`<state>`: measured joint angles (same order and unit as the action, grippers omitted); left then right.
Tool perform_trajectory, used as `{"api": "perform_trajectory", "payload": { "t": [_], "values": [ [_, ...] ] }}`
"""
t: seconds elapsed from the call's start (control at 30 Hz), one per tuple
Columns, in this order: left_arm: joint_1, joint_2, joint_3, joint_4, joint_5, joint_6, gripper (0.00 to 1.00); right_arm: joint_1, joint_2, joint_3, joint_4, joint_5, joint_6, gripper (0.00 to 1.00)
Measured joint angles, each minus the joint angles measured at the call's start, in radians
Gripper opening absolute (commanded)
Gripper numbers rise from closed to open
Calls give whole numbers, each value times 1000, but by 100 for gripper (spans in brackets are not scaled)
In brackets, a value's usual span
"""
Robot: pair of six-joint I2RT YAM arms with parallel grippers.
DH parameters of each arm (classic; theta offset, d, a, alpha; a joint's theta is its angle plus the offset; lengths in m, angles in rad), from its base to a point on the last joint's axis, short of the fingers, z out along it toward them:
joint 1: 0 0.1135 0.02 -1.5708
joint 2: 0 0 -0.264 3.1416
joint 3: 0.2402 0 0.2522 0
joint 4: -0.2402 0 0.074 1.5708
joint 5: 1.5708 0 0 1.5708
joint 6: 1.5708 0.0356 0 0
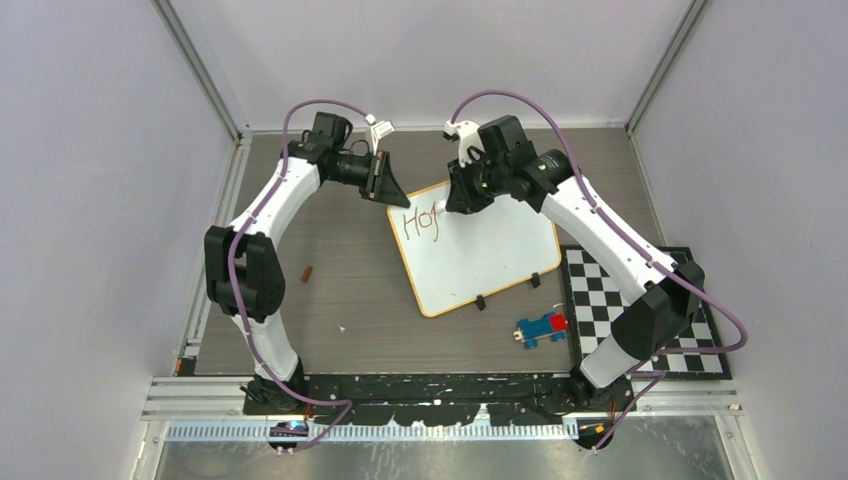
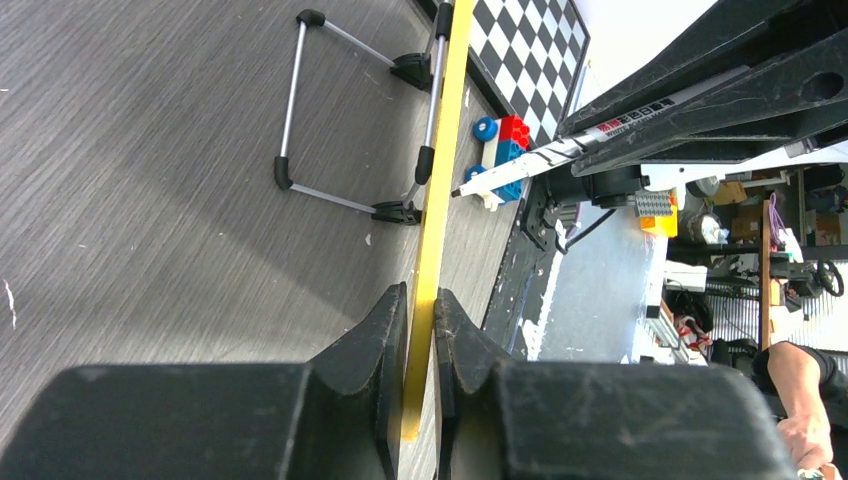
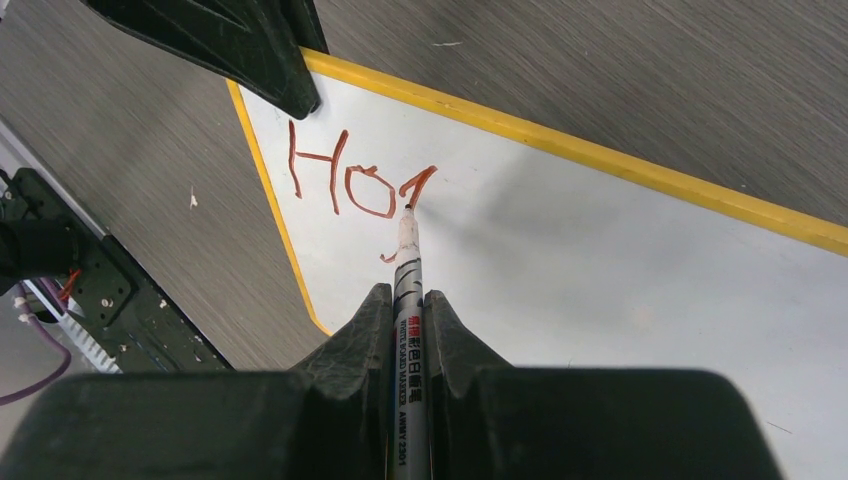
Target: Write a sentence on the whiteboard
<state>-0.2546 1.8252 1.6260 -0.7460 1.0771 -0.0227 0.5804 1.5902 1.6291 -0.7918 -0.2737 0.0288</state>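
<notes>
A grey wood-grain table point(image 1: 340, 300) fills a pale-walled enclosure, with both arm bases bolted at its near edge. Closest to them on the right lie a blue and red toy car point(image 1: 541, 327) and a black-and-white checkerboard mat point(image 1: 610, 300). On the left, well apart from everything, sits a small reddish-brown piece point(image 1: 308, 272), too small to identify. Beyond the car, the yellow-framed whiteboard point(image 1: 485, 255) is propped on a thin wire stand point(image 2: 300, 110) and sits skewed to the table edges. At its far corner the left gripper point(image 2: 420, 300) has its fingers pressed onto the yellow rim, pinching the board's edge to steady it. Just beside it, the right gripper point(image 3: 408, 305) is clamped around a marker point(image 3: 408, 265). The marker's tip appears to touch the white surface at the top of a third red stroke, after the letters "Ho" point(image 3: 335, 180), so the sentence looks barely begun. The main hazard is probably pressure. The board leans on a light stand, so a hard push from the pen could pivot it about the left pinch or slide the rim out of those fingers, dragging the stroke astray. The marker lies lengthwise between the right fingers and could creep back through them, lifting the tip and breaking the line. Fresh ink near the dark fingers could also smear if either arm drifts across it.
</notes>
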Motion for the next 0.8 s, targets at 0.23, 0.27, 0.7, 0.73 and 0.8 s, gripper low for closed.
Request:
{"api": "perform_trajectory", "payload": {
  "t": [0.23, 0.27, 0.7, 0.73, 0.8],
  "values": [
    [-4, -5, 0, -3, -1, 0, 0, 0, 10, 0, 12, 6, 0, 0],
    [-4, -6, 0, -3, -2, 1, 0, 0, 13, 0, 13, 8, 0, 0],
    [-4, -6, 0, -3, -20, 5, 0, -38, 14, 1, 5, 6, 0, 0],
    [-4, -6, 0, -3, -20, 5, 0, -39, 14, 1, 4, 6, 0, 0],
    [-4, -6, 0, -4, -20, 5, 0, -39, 13, -1, 5, 6, 0, 0]
  ]
}}
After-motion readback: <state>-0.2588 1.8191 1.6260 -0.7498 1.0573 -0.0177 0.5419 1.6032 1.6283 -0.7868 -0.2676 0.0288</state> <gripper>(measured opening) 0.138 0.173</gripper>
